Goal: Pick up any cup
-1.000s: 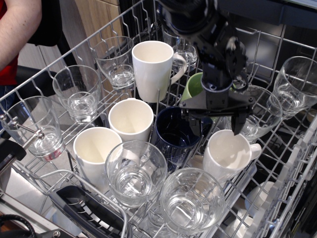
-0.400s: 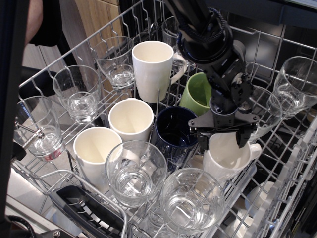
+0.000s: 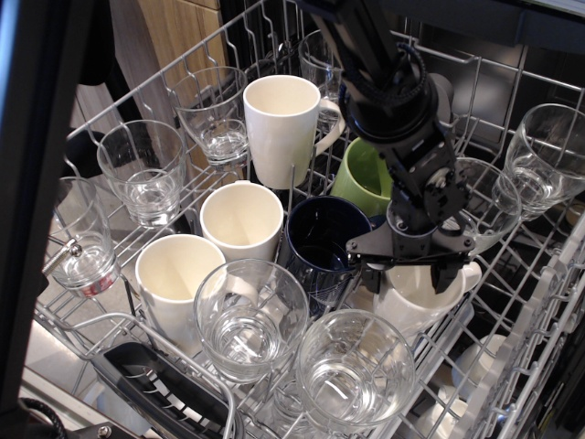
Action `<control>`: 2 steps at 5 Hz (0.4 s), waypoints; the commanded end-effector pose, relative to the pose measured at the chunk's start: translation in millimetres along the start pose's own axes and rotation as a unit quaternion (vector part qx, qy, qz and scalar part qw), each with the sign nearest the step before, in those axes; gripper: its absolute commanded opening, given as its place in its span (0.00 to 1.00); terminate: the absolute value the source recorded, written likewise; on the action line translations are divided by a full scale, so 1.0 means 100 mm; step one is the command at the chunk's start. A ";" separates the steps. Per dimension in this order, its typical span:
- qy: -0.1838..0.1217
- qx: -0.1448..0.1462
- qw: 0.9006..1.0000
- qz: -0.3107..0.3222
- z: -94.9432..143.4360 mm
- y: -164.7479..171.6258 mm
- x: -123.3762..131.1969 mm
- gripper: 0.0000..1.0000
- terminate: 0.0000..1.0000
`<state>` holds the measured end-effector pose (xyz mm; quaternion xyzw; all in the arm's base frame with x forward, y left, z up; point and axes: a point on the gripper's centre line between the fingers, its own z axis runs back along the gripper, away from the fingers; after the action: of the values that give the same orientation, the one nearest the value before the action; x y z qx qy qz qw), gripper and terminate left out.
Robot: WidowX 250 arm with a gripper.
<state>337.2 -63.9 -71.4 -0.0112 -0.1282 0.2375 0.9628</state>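
Cup, the short, wide, glossy white ceramic mug with a small loop handle, sits upright in the lower right of the wire dish rack, handle to the right. Black claw now spreads over its mouth: one finger just outside the left rim, the other over the open mouth, inside the right rim, both low at rim level. Claw wide open, holding nothing; whether either finger touches the ceramic, cannot tell.

Change: a second ago the claw hung a little higher, already over the white mug; it has since come mainly down until it is low over the mug. Judgement: approach about finished, closing is the step in hand, lift not begun.

Neighbours, outward:
- dark blue mug, just left, near touching.
- lime green mug, behind, part hidden by the arm.
- clear drinking glass, in front, close against the mug's lower side.
- tall straight-sided white mug, further back left.
- two cream-white handleless cups, left of the blue mug.
- more clear glasses along the rack edges.

Risk, as I judge it: tight packing; the left finger has little room between white and blue mugs, and a glossy rim may slip.
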 end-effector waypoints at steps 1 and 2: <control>-0.022 0.002 1.000 0.001 0.02 -0.08 0.10 1.00 0.00; -0.029 0.013 0.999 -0.004 -0.05 -0.07 0.09 1.00 0.00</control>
<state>335.6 -60.9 -88.5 0.0235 -0.1282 0.2357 0.9630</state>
